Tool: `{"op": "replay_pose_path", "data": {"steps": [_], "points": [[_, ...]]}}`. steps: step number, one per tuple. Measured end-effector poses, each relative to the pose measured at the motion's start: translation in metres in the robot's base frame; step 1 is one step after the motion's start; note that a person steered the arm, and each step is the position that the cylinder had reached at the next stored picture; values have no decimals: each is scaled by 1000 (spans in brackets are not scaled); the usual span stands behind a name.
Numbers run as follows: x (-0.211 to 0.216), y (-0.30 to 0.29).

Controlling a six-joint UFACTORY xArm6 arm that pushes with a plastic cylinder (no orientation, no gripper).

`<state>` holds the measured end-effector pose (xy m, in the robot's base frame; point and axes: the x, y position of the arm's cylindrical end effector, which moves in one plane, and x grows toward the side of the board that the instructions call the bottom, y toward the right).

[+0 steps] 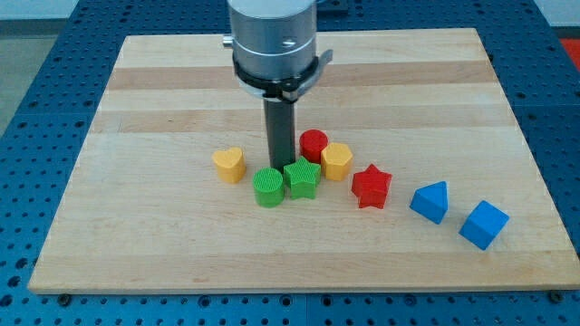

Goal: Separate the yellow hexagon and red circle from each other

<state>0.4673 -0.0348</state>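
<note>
The red circle (pixel 314 143) stands near the middle of the wooden board (pixel 181 81). The yellow hexagon (pixel 336 161) touches it at its lower right. My tip (pixel 279 167) is just left of the red circle, behind the green circle (pixel 268 186) and the green star (pixel 301 178), which partly hide its very end. The rod comes down from the grey arm head (pixel 274 41) at the view's top.
A yellow heart (pixel 229 165) lies left of the green circle. A red star (pixel 371 186) lies right of the hexagon. A blue triangle (pixel 430 201) and a blue cube (pixel 483 224) lie toward the lower right. The board sits on a blue perforated table (pixel 36 100).
</note>
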Motion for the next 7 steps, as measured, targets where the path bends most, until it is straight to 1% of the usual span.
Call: {"op": "replay_pose_path", "data": {"steps": [1, 2, 3, 4, 5, 6, 7], "points": [[-21, -29], [-74, -26], [-111, 57], [-79, 142], [-38, 146], [-22, 145], [-52, 138]]}}
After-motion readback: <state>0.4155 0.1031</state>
